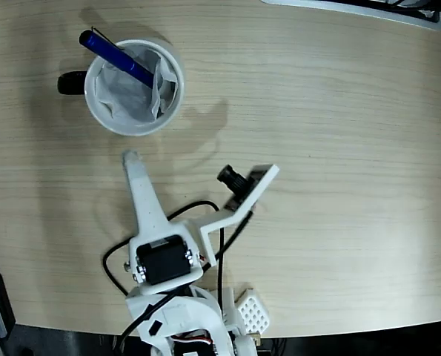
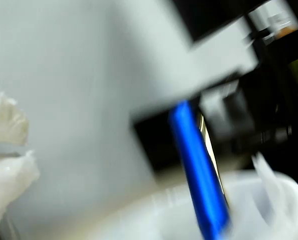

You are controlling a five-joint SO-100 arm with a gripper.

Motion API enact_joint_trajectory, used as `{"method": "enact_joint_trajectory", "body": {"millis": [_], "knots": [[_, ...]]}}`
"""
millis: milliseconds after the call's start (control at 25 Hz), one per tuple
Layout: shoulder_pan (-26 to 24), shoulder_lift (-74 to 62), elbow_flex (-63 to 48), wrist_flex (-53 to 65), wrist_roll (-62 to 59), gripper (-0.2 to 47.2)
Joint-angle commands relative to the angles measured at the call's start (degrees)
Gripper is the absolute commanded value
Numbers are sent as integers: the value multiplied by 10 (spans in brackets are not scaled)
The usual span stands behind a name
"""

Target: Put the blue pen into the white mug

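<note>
Glossy blue pen (image 1: 118,57) leans in paper-lined white mug (image 1: 170,100), upper left — pale wood table (image 1: 339,111); gripper (image 1: 131,159) empty, unclear whether open or shut.

Pen (image 1: 116,57): leaning in mug (image 1: 169,104), top over rim
Pincer (image 1: 130,158): just below mug, empty
Table (image 1: 339,133): pale wood

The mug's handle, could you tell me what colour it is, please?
Black, on the white mug; the handle shows best in the fixed view.

Fixed view: white arm (image 1: 161,259) reaches from the bottom edge up-left. Gripper (image 1: 130,158) finger tapers to a blunt tip, nothing held. Jaw gap unclear. Wrist camera bracket (image 1: 246,194) projects right. Wrist view blurred.
</note>
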Motion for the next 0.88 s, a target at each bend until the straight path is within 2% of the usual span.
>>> {"method": "enact_joint_trajectory", "body": {"millis": [0,80,240,560,840], "knots": [[22,72,62,-10,-171,0],[45,90,73,60,-236,0],[96,128,75,205,-275,0],[156,314,130,445,-215,0],[199,475,178,605,-135,-1]]}}
